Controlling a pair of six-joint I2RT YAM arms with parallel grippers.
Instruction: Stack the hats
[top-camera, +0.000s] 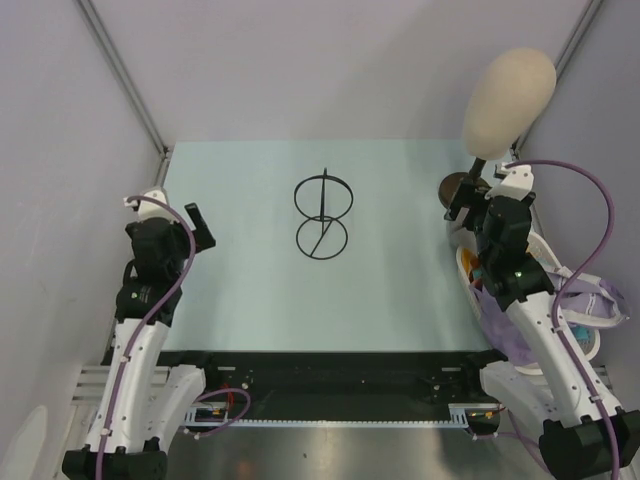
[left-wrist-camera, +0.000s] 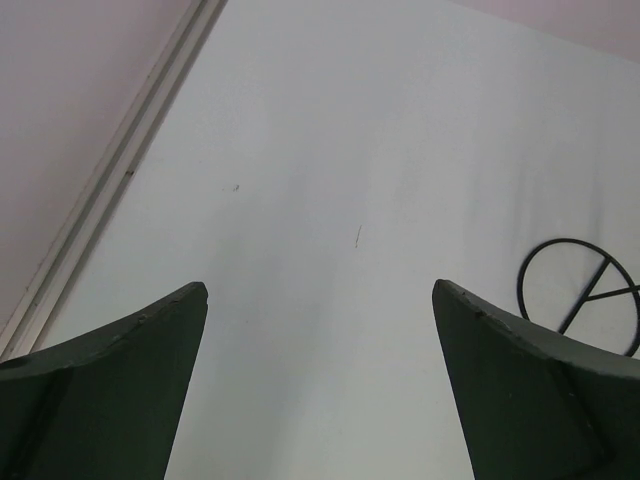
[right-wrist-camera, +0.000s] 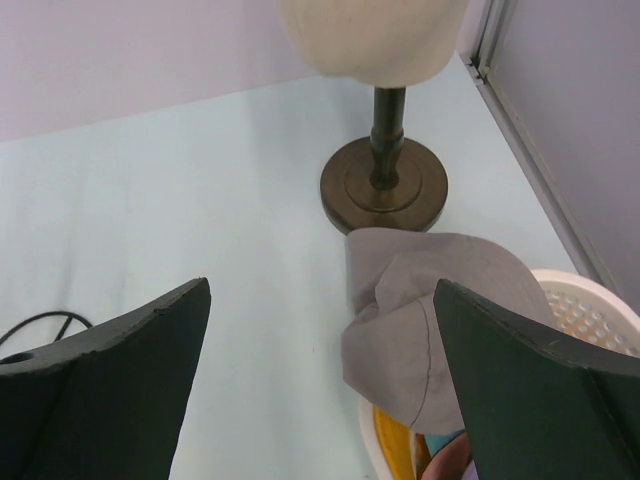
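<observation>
Reaching for a first pick, the right gripper (right-wrist-camera: 320, 288) hung above the white basket (right-wrist-camera: 585, 305) at the table's (top-camera: 250, 300) right edge, its fingers wide apart and holding nothing. The grey hat (right-wrist-camera: 410, 320) lay crumpled over the basket rim, nearer the right finger than the left. Its far edge was just beside the mannequin stand's brown base (right-wrist-camera: 384, 185), and no contact with either finger was visible. An orange hat (right-wrist-camera: 392, 440) showed beneath it. Stacking appeared not yet begun, since every hat seen sat in the basket. The next move probably called for descending and shifting rightward to pinch the grey fabric. The left gripper (left-wrist-camera: 320, 288) hovered over the table's left side, fingers likewise apart and empty.
</observation>
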